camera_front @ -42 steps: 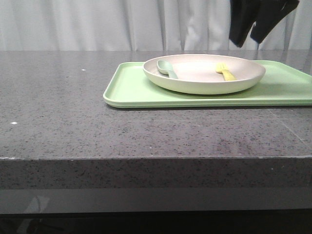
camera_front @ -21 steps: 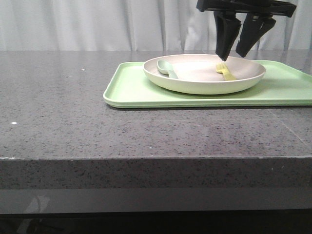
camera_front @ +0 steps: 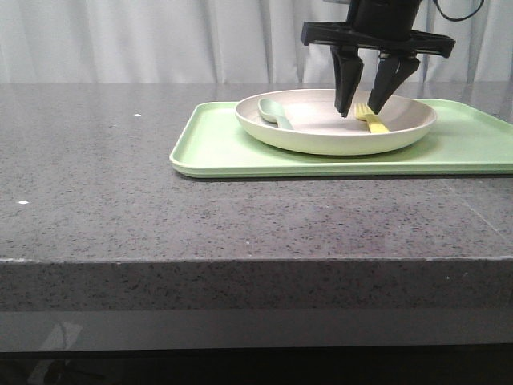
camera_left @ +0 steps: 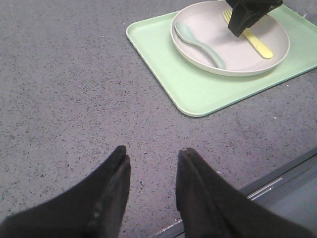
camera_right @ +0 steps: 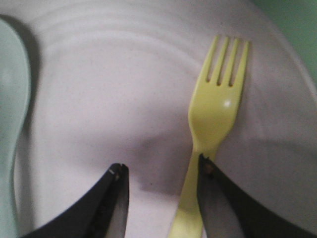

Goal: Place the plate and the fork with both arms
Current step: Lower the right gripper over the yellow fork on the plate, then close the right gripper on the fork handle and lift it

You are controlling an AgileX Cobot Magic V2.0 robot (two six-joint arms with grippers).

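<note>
The right claw (camera_front: 361, 110) hangs low over the plate (camera_front: 321, 136) with its fingers spread apart, gripping nothing. The fork (camera_right: 214, 124) lies in the plate directly under it, its handle running beside the inner edge of one finger (camera_right: 218, 198); whether they touch is hard to tell from the blurred wrist view. The spoon (camera_front: 274, 112) lies in the same plate, off to the claw's far side. The plate sits on the green tray (camera_front: 216, 148) on the worktop (camera_front: 120, 192). The left claw (camera_left: 151, 171) hovers open above bare worktop, well apart from the tray.
</note>
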